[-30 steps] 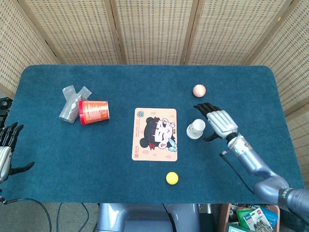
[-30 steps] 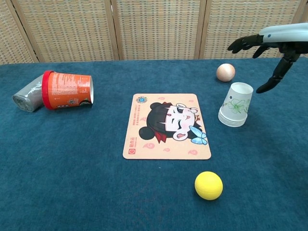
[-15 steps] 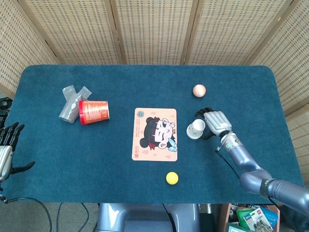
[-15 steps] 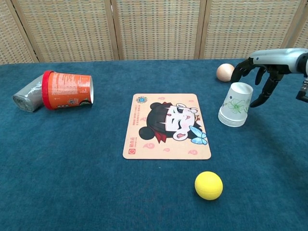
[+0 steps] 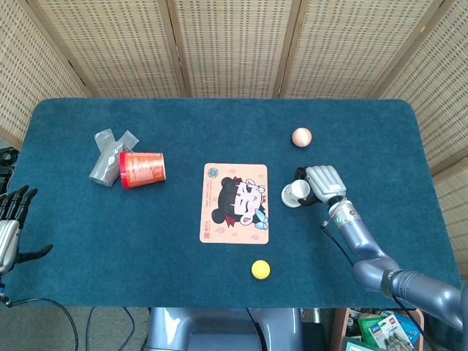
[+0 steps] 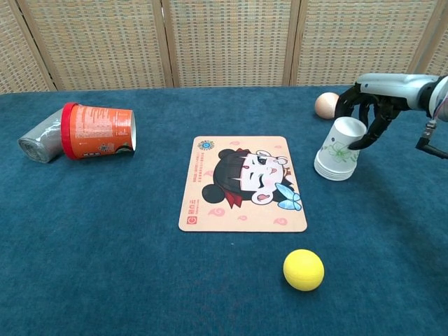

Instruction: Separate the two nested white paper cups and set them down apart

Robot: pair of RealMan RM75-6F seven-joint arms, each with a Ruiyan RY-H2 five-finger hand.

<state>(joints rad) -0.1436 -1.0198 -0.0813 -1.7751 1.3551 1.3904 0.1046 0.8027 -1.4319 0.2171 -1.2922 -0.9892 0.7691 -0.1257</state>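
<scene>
Right hand (image 6: pixel 369 105) has come down and in since a second ago, when it hovered spread out above and to the side of the cups; now it's right at the rim of the stack of nested white paper cups (image 6: pixel 339 148) with a green leaf print. Its dark fingers (image 6: pixel 365 136) curl around the top of the stack on the far and outer sides, and the stack looks about upright. Whether the fingers are actually squeezing it or just touching, I can't tell from either view.

Cups are still nested, sitting on the dark blue tabletop (image 5: pixel 175 256) just beside the right edge of the rectangular cartoon-print mat (image 5: pixel 235 202). A small peach-coloured ball (image 5: pixel 301 136) lies a little behind them, and a yellow ball (image 6: pixel 303 269) is near the front edge below the mat.

Over on the left side, an orange-and-red tub (image 6: pixel 99 131) lies on its side against a crumpled grey plastic bag (image 6: pixel 43 139).

Left hand (image 5: pixel 9 227) hangs off the left edge of the tabletop, fingers spread, holding nothing.
</scene>
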